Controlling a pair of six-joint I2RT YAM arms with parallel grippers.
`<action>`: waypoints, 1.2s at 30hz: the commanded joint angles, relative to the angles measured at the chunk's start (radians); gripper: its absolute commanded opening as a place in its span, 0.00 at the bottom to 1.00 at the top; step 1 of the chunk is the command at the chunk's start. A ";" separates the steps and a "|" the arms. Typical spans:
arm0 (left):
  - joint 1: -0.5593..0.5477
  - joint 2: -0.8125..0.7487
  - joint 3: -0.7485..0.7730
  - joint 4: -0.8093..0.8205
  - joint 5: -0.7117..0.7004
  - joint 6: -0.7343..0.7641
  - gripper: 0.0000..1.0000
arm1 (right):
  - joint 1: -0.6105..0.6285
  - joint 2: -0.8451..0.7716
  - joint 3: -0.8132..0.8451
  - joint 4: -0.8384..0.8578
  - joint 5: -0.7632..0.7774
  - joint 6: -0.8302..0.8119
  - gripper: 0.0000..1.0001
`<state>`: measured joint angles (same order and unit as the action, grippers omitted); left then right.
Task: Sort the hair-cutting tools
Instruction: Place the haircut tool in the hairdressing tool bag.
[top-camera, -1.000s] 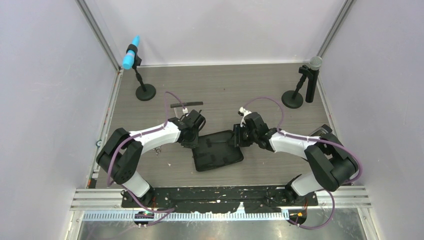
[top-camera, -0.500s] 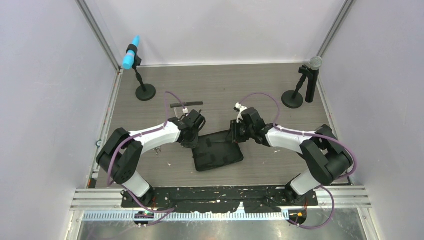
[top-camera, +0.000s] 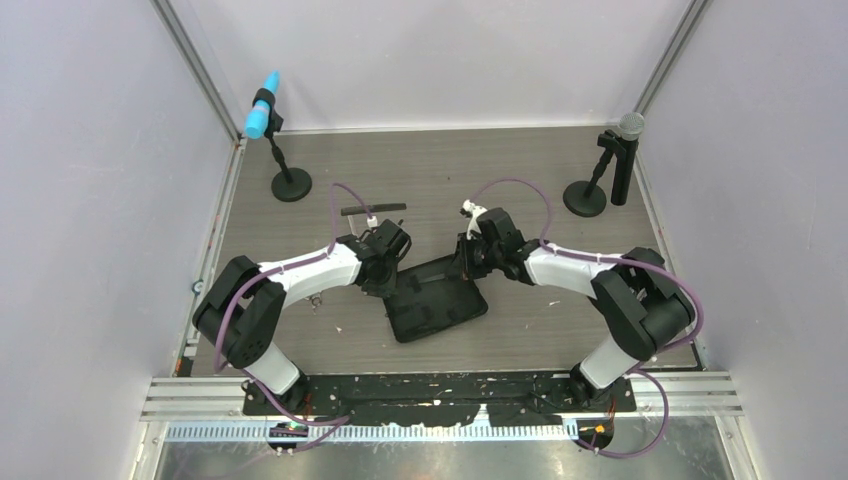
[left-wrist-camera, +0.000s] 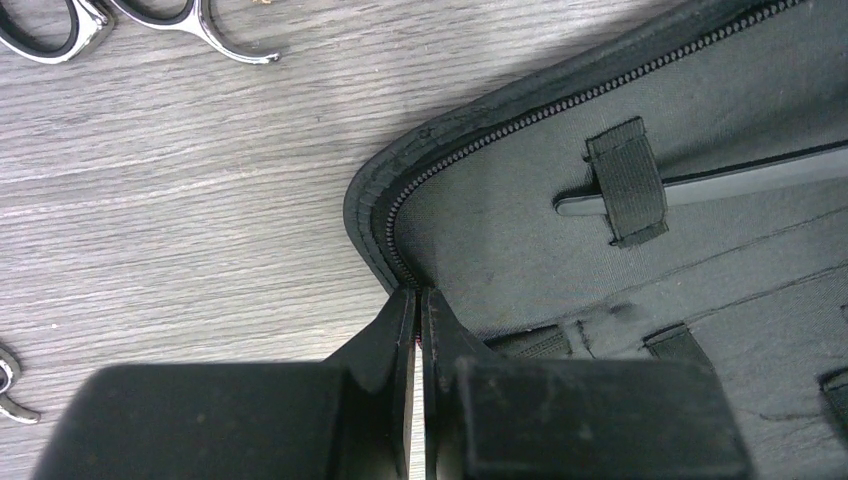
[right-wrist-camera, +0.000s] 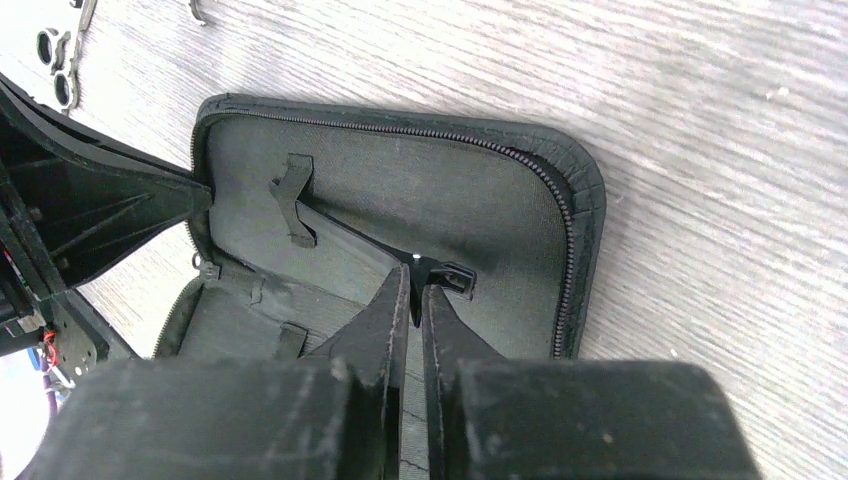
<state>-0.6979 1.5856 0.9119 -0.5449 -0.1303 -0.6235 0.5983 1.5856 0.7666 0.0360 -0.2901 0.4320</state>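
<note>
The black zip case (top-camera: 440, 312) lies open between my arms. My left gripper (top-camera: 385, 281) is shut on its left zip rim (left-wrist-camera: 372, 205); the jaws meet at the rim (left-wrist-camera: 415, 297). My right gripper (top-camera: 463, 264) is shut on the end of a slim black clip (right-wrist-camera: 452, 274) inside the case's far half (right-wrist-camera: 450, 180). The clip's other end passes under an elastic strap (right-wrist-camera: 296, 205). The same clip (left-wrist-camera: 750, 178) shows in the left wrist view. Silver scissors ring handles (left-wrist-camera: 150, 22) lie on the table left of the case. The long black comb (top-camera: 374, 210) lies beyond the left gripper.
Two stands with round black bases are at the back, the left (top-camera: 291, 186) one holding a blue bottle-like thing and the right one a microphone. Another silver ring handle (left-wrist-camera: 6, 385) lies at the left edge of the left wrist view. Grey walls enclose the wooden table (top-camera: 450, 170).
My right gripper has moved left and farther away over the case's far half, with the clip in it. The left arm has not moved.
</note>
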 joint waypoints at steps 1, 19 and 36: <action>-0.003 -0.007 0.031 0.017 0.021 0.013 0.03 | 0.006 0.025 0.061 0.014 -0.031 -0.034 0.08; -0.002 -0.003 0.041 0.002 -0.011 0.067 0.03 | 0.011 0.163 0.234 -0.102 -0.112 -0.271 0.08; -0.002 -0.032 0.036 0.003 -0.015 0.074 0.11 | 0.011 0.144 0.225 -0.014 -0.077 -0.237 0.24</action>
<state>-0.6983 1.5929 0.9199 -0.5579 -0.1307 -0.5560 0.5995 1.7996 1.0119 -0.0570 -0.4152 0.1768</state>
